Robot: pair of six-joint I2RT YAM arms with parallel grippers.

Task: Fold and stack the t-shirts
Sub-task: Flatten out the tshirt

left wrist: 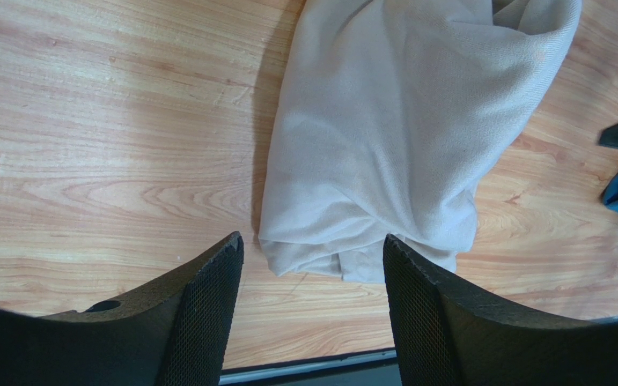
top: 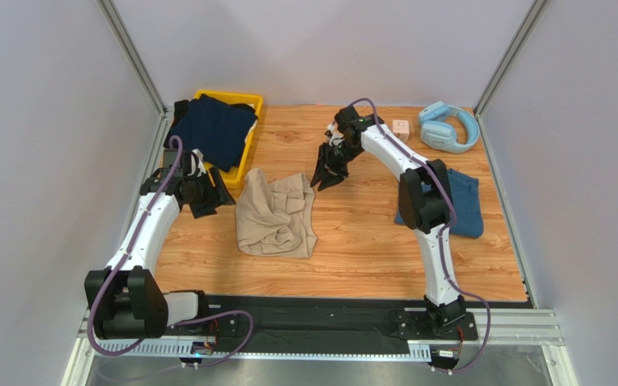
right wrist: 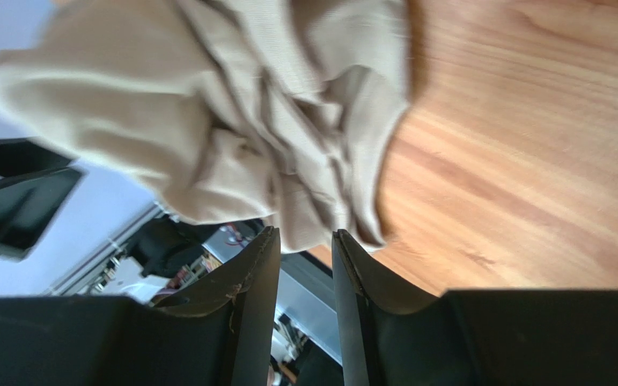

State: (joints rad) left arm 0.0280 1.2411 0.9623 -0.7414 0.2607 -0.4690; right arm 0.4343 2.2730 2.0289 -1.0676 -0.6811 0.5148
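The beige t-shirt (top: 276,215) lies crumpled on the wooden table, left of centre. My left gripper (top: 211,197) hovers just left of it, open. In the left wrist view the shirt's folded end (left wrist: 393,121) sits just beyond the open gripper (left wrist: 312,241). My right gripper (top: 326,173) hangs above the shirt's upper right corner. In the right wrist view the gripper (right wrist: 304,233) is open with nothing between its fingers, and the bunched beige cloth (right wrist: 207,104) lies past the tips. The teal-blue t-shirt (top: 461,205) lies at the right, partly behind the right arm. The dark navy t-shirt (top: 211,129) drapes over a yellow bin.
The yellow bin (top: 254,145) stands at the back left. Light-blue headphones (top: 449,127) and a small pale cube (top: 401,127) sit at the back right. Metal frame posts rise at both back corners, and a black rail runs along the near edge.
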